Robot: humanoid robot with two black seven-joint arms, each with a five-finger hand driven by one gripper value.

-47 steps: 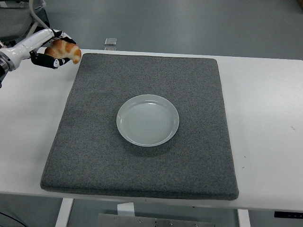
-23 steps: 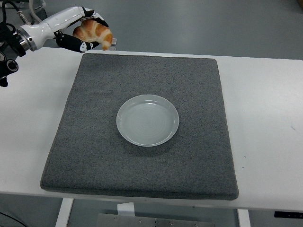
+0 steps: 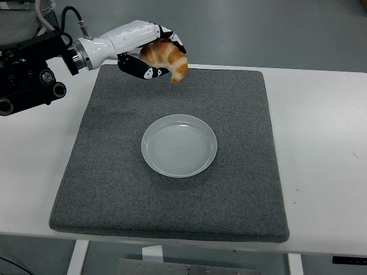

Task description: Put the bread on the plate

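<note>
Left robot hand [image 3: 150,56], white shell with black fingers, reaches in from the left edge on a black arm and sits over the far-left part of the mat. Its fingers [image 3: 137,67] are curled around a golden-brown crescent-shaped croissant [image 3: 166,57], so the hand is closed on the bread and carries it in the air. One tip of the croissant points down toward the mat, and the bread is clear of the surface.

Pale grey-green round ceramic plate [image 3: 179,145] lies flat near the middle of the mat, with nothing on it. The croissant is farther away than the plate and slightly to its left, well apart from it, so the bread is not on the plate.

Dark grey square felt-like mat [image 3: 114,189] covers most of the white rectangular table [image 3: 321,149], with bare table strips showing left, right and along the near edge. The plate rests fully within the mat.

Small clear square object [image 3: 133,51] sits at the table's far edge, just beyond the mat's far-left corner, partly hidden by the hand.

Right arm and hand are not visible anywhere.
</note>
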